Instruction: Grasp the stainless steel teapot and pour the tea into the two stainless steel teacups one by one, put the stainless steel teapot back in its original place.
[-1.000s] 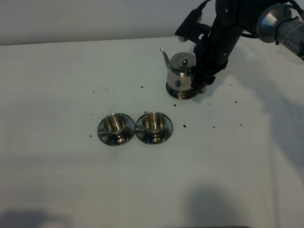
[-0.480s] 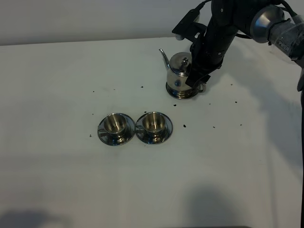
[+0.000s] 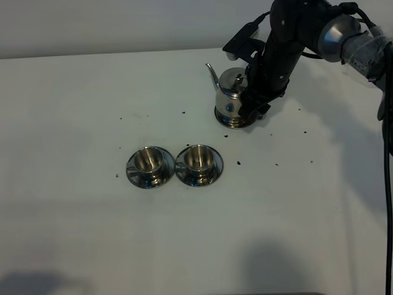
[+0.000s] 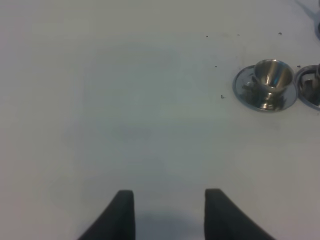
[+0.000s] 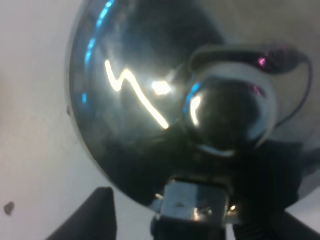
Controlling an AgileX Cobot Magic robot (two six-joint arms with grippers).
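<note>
The stainless steel teapot (image 3: 231,98) stands upright at the back of the white table, its spout pointing left. My right gripper (image 3: 254,108) is low against the pot's right side. In the right wrist view the teapot (image 5: 145,100) fills the frame, and the gripper (image 5: 195,220) is open with the handle's bracket between its fingers (image 5: 100,212). Two stainless steel teacups (image 3: 149,161) (image 3: 198,158) sit side by side on saucers near the middle. My left gripper (image 4: 170,212) hangs open over bare table, with one teacup (image 4: 270,77) far from it. No tea shows.
Small dark specks (image 3: 238,163) are scattered over the white table (image 3: 73,123) around the pot and cups. A black cable (image 3: 388,160) runs down the right edge of the exterior view. The second teacup's saucer (image 4: 311,92) is cut off at the left wrist view's edge.
The right arm has shifted a little left and closer against the teapot's handle side. Its jaws stay wide. Teapot and cups have not moved.
</note>
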